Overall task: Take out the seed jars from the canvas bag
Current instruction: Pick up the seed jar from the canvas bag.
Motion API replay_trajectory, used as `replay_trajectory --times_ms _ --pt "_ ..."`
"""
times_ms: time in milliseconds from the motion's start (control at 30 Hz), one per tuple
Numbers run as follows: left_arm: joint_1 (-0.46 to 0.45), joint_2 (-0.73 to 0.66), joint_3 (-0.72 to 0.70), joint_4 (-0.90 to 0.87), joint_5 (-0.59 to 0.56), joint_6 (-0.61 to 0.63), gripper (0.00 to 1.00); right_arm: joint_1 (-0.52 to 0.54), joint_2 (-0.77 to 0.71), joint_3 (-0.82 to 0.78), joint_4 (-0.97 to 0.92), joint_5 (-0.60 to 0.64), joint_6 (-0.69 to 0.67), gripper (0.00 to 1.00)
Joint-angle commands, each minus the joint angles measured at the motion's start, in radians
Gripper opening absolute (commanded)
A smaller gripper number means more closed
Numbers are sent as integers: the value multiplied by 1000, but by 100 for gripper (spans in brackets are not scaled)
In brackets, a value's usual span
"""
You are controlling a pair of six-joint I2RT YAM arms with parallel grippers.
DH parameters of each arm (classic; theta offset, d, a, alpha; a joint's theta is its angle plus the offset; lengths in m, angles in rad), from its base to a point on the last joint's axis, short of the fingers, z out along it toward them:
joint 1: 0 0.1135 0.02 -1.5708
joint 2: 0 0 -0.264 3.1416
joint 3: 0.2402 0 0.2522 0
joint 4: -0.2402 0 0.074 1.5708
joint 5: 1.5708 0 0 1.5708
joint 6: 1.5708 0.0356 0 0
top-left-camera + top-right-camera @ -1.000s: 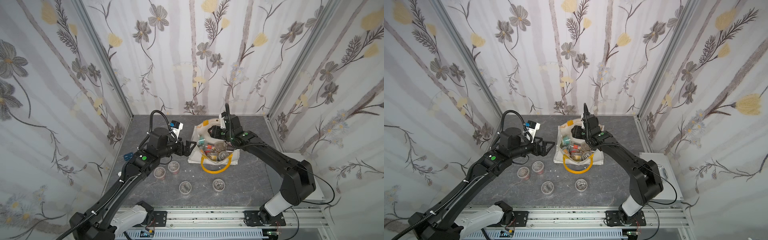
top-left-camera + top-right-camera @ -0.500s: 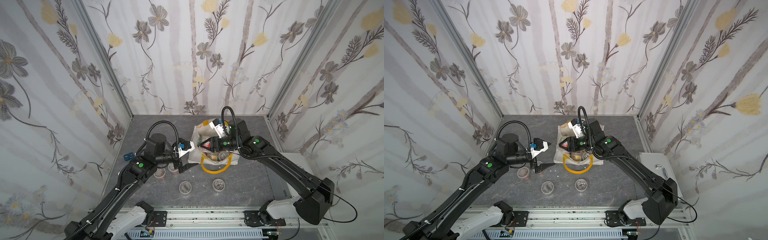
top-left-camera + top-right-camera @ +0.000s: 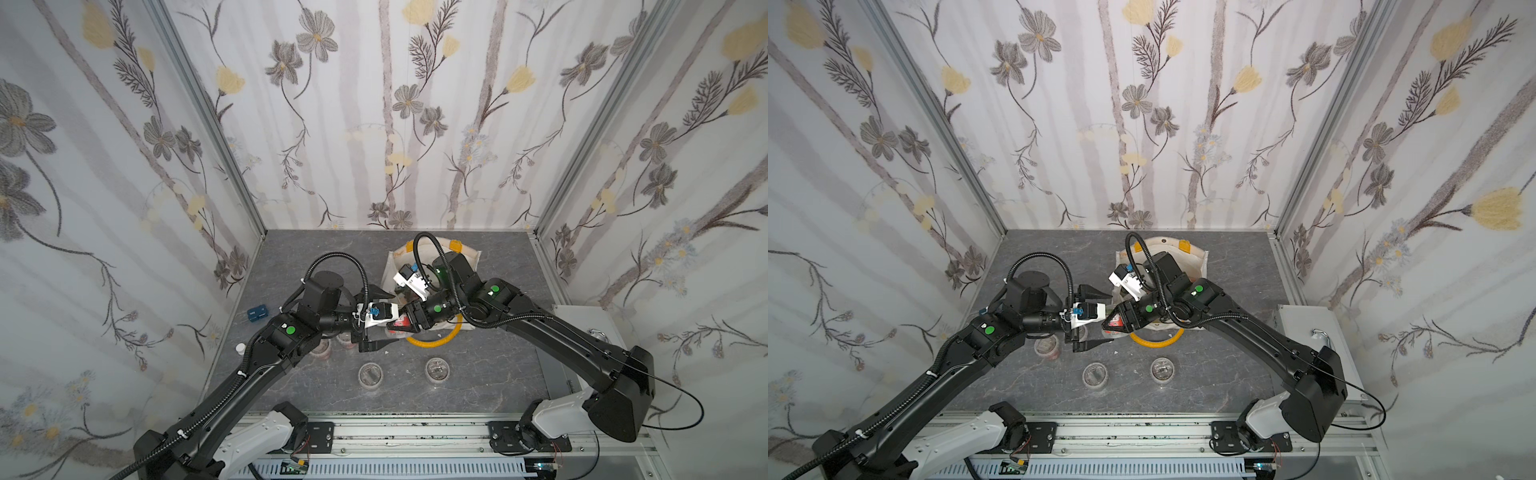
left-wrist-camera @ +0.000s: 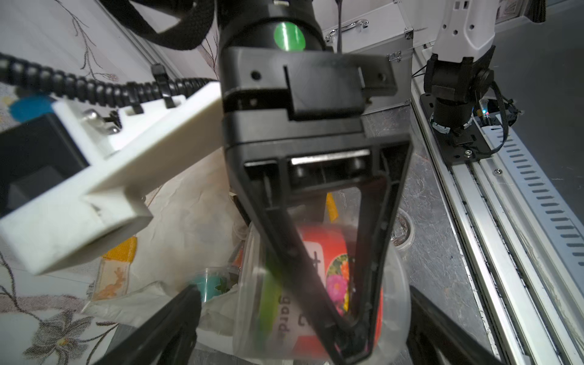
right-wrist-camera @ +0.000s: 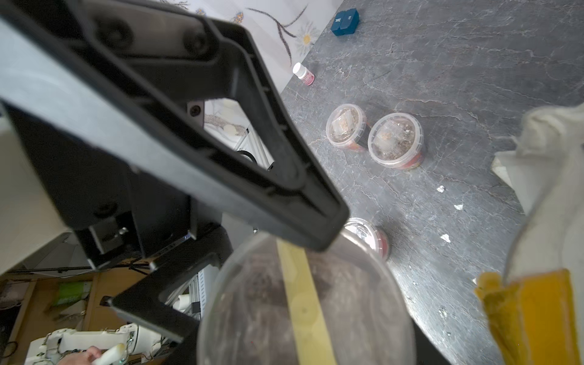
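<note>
Right arm stretched toward the left arm, right gripper point(image 3: 1108, 326) clamped on a red-label seed jar point(image 4: 331, 252) just beside the mouth of the canvas bag point(image 3: 465, 254). Left arm extended opposite, left gripper point(image 3: 391, 318) spread wide, jaws flanking the jar.

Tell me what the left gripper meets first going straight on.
The clear plastic red-banded seed jar held in the right gripper, directly ahead of the open left gripper; the gap is unclear.
</note>
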Motion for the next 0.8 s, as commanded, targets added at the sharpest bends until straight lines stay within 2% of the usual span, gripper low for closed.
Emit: replay_trajectory --times_ms 0,267,367,533,767 --pt "-13 6 9 -36 25 74 95 4 21 13 0 -93 -13 59" --pt "-16 -14 -28 -64 -12 126 92 0 31 17 -5 -100 15 60" --pt "-17 -8 -26 -65 -19 120 83 0 37 22 -5 -99 23 60" --pt "-19 5 -6 -60 -19 74 74 -2 39 23 -4 -96 28 64" --pt "-19 -6 -28 -1 -19 -28 71 -29 -27 -3 35 -58 31 75"
